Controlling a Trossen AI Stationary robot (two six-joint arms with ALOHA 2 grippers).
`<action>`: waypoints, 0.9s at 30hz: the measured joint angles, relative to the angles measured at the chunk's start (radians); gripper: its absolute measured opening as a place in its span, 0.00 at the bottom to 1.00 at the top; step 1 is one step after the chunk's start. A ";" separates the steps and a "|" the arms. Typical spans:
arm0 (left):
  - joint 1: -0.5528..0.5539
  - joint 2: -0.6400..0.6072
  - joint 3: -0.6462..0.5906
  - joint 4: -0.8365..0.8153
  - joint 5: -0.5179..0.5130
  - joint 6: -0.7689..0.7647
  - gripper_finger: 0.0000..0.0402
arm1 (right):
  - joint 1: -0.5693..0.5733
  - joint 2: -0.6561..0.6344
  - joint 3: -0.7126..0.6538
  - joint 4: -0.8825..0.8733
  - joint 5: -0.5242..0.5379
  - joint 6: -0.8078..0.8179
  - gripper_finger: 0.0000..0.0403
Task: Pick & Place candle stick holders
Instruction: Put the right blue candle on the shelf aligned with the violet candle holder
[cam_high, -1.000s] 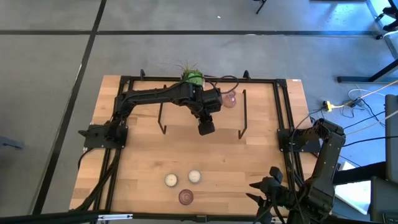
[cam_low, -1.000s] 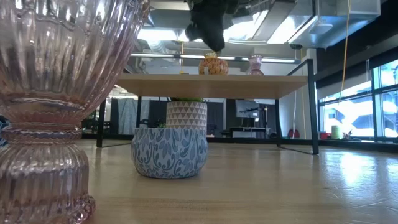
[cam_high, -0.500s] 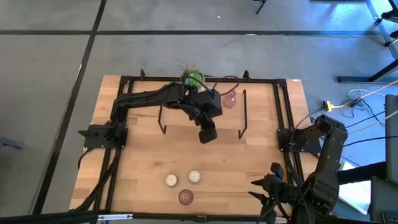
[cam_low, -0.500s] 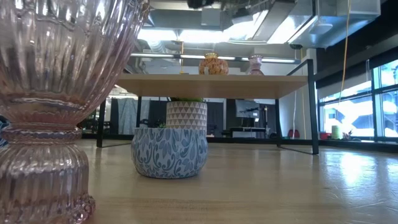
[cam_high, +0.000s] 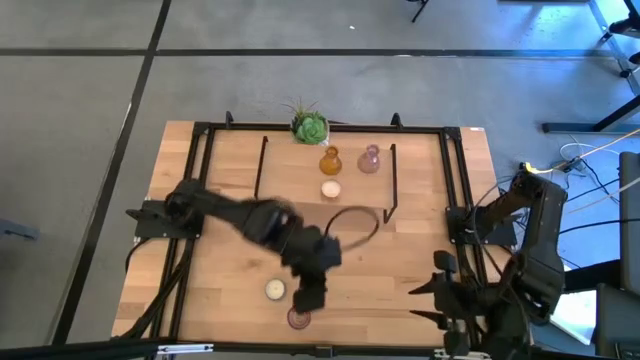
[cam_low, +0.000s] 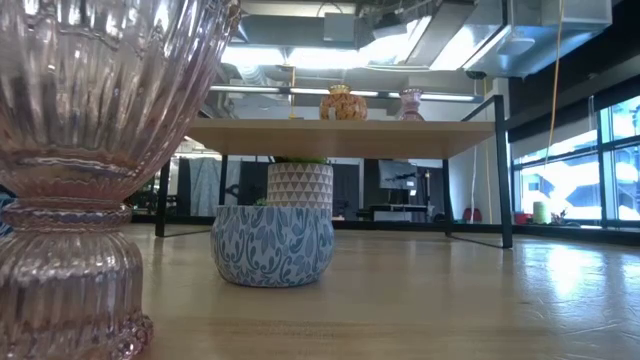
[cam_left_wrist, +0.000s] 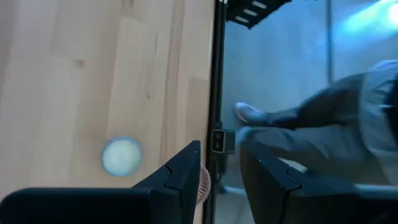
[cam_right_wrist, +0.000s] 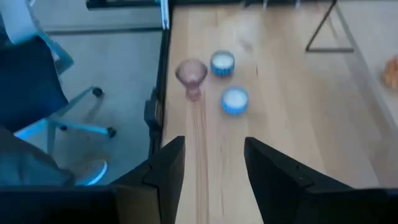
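Observation:
My left gripper (cam_high: 308, 296) is open and empty above the table's near middle, over three holders: a cream-white one (cam_high: 274, 290), a pinkish glass one (cam_high: 298, 319), and one hidden under the gripper. Its wrist view shows the cream one (cam_left_wrist: 121, 155) and the glass one's rim (cam_left_wrist: 203, 184) by one finger. On the far shelf stand the amber glass holder (cam_high: 330, 160), a pinkish glass one (cam_high: 370, 158) and a cream one (cam_high: 330, 189). My right gripper (cam_high: 432, 292) waits open at the near right, and its wrist view (cam_right_wrist: 214, 143) looks toward the near holders (cam_right_wrist: 191, 74).
A green spiky plant (cam_high: 310, 127) stands at the far edge behind the shelf. The shelf's black legs (cam_high: 392, 180) and the black frame rails (cam_high: 455, 190) border the work area. My left arm's black cable loop (cam_high: 352, 225) hangs above mid-table. A person's legs (cam_left_wrist: 311, 112) show beyond the near edge.
My left gripper has swept fast from above the far shelf toward the table's near edge and now hangs over the near holders. With the arm gone, the amber and cream holders on the shelf show. My right arm has shifted slightly.

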 joint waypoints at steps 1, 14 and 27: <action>-0.034 0.000 0.000 0.005 -0.061 -0.010 0.26 | -0.011 -0.004 0.000 0.022 0.000 -0.027 0.42; -0.281 -0.011 -0.022 -0.146 -0.892 -0.266 0.20 | -0.295 -0.048 0.000 0.116 -0.055 -0.213 0.42; -0.282 -0.088 -0.021 -0.333 -0.948 -0.325 0.19 | -0.430 -0.061 -0.074 0.266 -0.105 -0.300 0.42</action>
